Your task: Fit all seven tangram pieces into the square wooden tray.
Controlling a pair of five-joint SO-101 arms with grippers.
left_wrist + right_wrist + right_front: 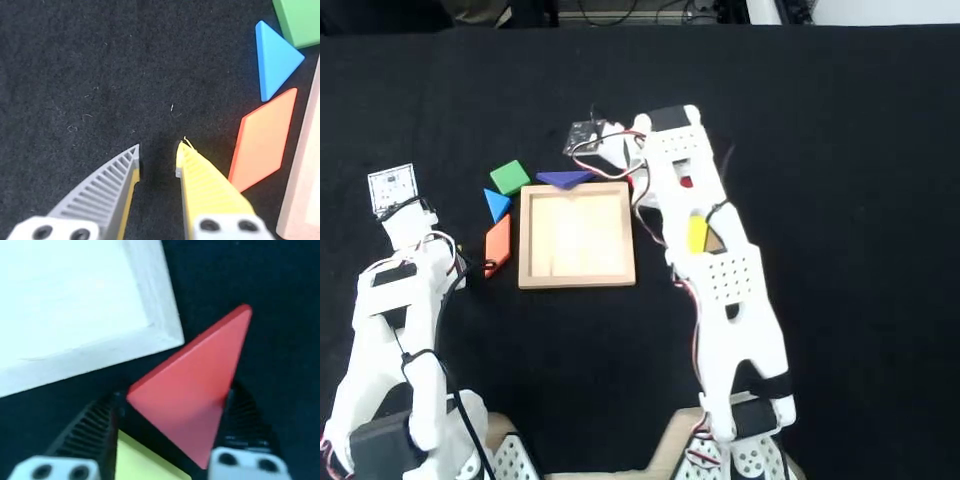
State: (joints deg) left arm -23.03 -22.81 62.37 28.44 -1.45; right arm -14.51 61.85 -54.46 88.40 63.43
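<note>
Between right gripper (175, 396) fingers off tray (159, 327) corner: red triangle (192, 390), mostly hidden from above. Left gripper (159, 146) narrowly parted, empty. One each beside tray: green square (509, 177), blue triangle (496, 203), orange rhomboid (498, 243), purple triangle (565, 179).

Tray (577, 283) interior open; orange piece (497, 243), red triangle (195, 395) flank it, perhaps touching.

White plastic shells are used on the left arm (380, 330) and right arm (730, 290); a dotted panel (732, 275) is carried by the latter, a yellow piece showing through its gap. Red and black cables (697, 335) are looped alongside. The ribbed left fingers (210, 185) are coloured grey and yellow, the right fingers (85, 435) black, with screws (210, 226) set at the bases.
</note>
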